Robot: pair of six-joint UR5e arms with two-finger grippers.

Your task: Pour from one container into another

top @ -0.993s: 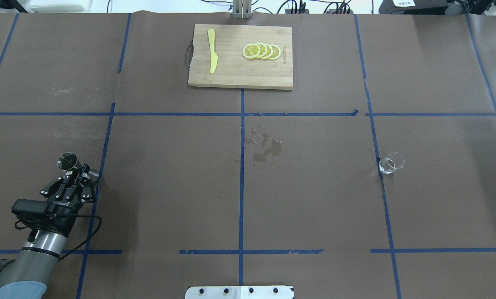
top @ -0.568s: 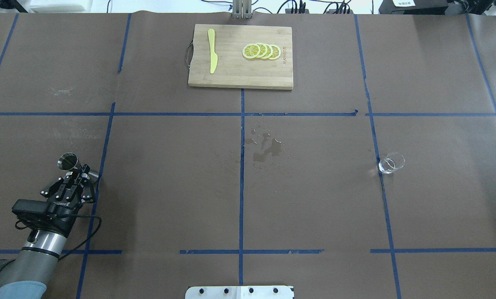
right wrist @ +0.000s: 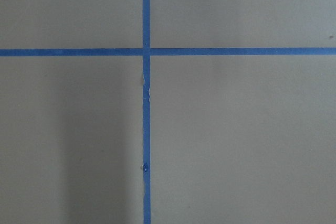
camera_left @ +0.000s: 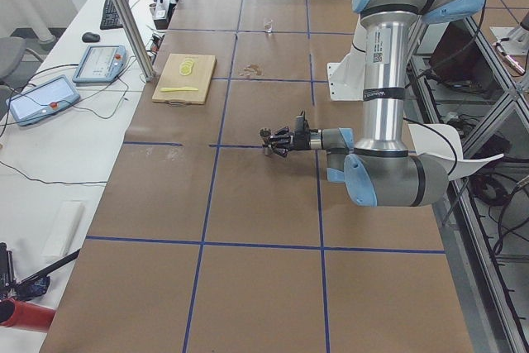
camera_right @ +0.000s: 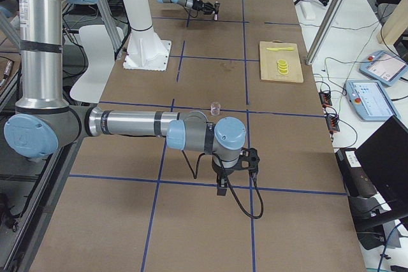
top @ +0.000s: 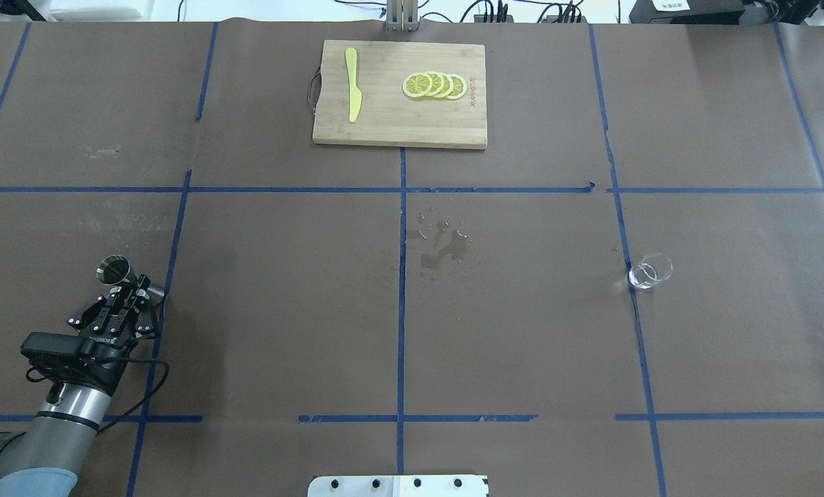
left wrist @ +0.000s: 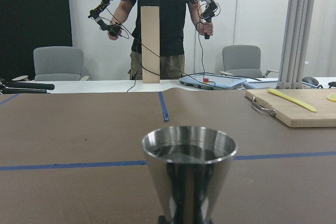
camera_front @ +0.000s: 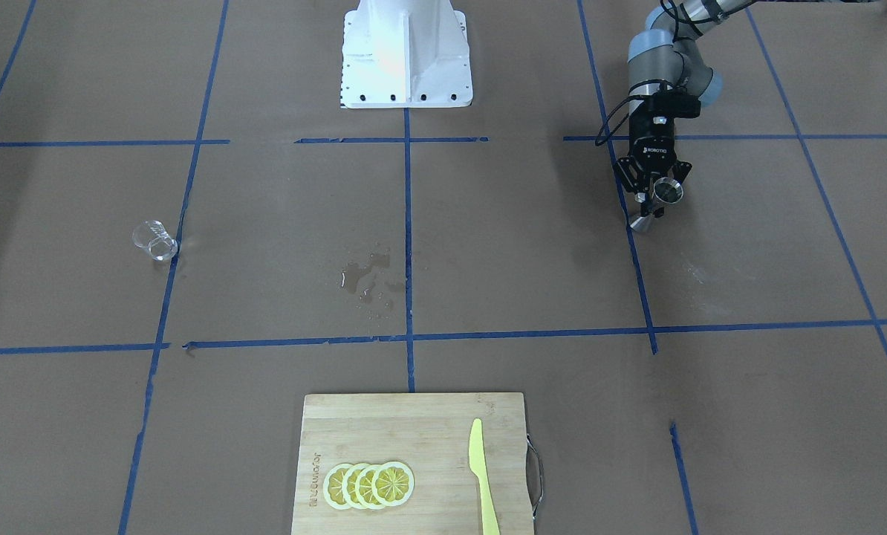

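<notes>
Overhead exterior, jigger (top: 115, 270) gripped in left hand (top: 134, 288), tumbler (top: 650, 270) well apart

The cutting board (top: 391, 121) lay at the far middle of the table (top: 281, 310), with the knife (top: 352, 84) on its left half and the lemon slices (top: 434, 85) on its right. Nearer the robot, a puddle (top: 443, 248) sat at the centre; the glass tumbler (top: 650, 270) stood well to the right, the jigger (top: 117, 270) far left, between the fingers of the left gripper (top: 138, 285)

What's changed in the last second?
Nothing: the left end effector, shut on the jigger, has held still, jigger with it. The glass, puddle and cutting board stayed put.
</notes>
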